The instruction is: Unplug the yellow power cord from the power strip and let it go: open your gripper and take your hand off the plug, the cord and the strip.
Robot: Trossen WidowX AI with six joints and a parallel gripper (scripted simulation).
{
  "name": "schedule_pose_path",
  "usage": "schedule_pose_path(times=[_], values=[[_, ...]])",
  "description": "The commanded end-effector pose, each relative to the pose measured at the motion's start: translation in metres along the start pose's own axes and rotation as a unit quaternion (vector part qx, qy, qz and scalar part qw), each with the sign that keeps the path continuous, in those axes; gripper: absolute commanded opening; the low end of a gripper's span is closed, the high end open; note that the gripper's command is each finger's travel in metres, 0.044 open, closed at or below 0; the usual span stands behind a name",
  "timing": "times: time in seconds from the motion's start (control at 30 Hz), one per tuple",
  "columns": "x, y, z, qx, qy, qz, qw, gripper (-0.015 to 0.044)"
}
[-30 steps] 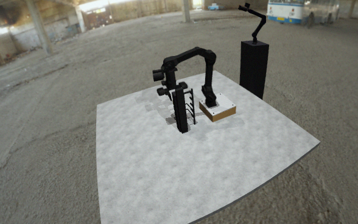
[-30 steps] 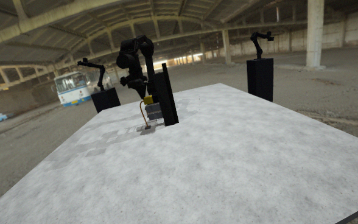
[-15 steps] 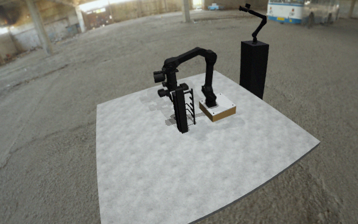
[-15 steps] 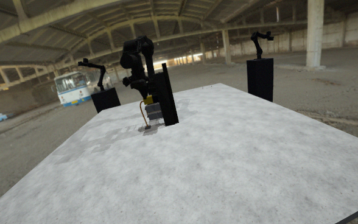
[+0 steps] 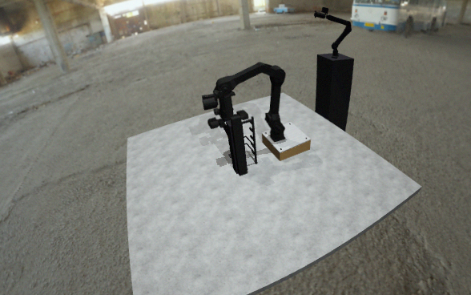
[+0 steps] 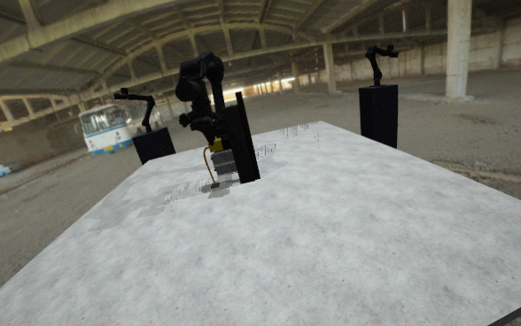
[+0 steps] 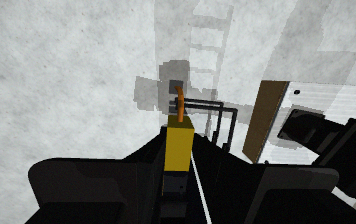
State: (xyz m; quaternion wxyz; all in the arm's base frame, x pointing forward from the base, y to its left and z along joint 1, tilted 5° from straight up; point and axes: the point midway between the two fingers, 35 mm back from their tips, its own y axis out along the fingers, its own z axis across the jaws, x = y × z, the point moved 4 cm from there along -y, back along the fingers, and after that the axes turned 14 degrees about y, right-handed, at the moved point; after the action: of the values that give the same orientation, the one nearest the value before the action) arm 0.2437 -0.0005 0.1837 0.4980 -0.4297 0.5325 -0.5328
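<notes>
The gripper is pinching the yellow plug, its two dark fingers pressed against the plug's sides in the wrist view. An orange cord leaves the plug's far end and curves down to a small grey block on the table.

In the exterior view the plug sits against the face of the black strip, which stands upright and slightly tilted on the table. Below the plug, grey plugs are stacked against the same face. The cord loops outward and down to the block, which rests on the table just beside the strip's foot. Whether the yellow plug is fully seated in its socket cannot be told.

From the top view the arm arches from its wooden-edged base over to the strip, and its wrist crowds close to the strip's upper end, hiding the plug from this side. A thin black ladder-like rack stands between strip and base, touching or almost touching the strip.

Off the table stand a black pedestal carrying a small arm and, in the exterior view, a second pedestal. A white and blue bus is parked well behind.
</notes>
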Motion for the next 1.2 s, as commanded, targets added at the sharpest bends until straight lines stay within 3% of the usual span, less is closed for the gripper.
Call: schedule_pose_path(times=[0.0, 1.17], values=[[0.000, 0.000, 0.000, 0.001, -0.001, 0.000, 1.000, 0.0002], [0.050, -0.001, 0.012, 0.001, 0.001, -0.004, 1.000, 0.0000]])
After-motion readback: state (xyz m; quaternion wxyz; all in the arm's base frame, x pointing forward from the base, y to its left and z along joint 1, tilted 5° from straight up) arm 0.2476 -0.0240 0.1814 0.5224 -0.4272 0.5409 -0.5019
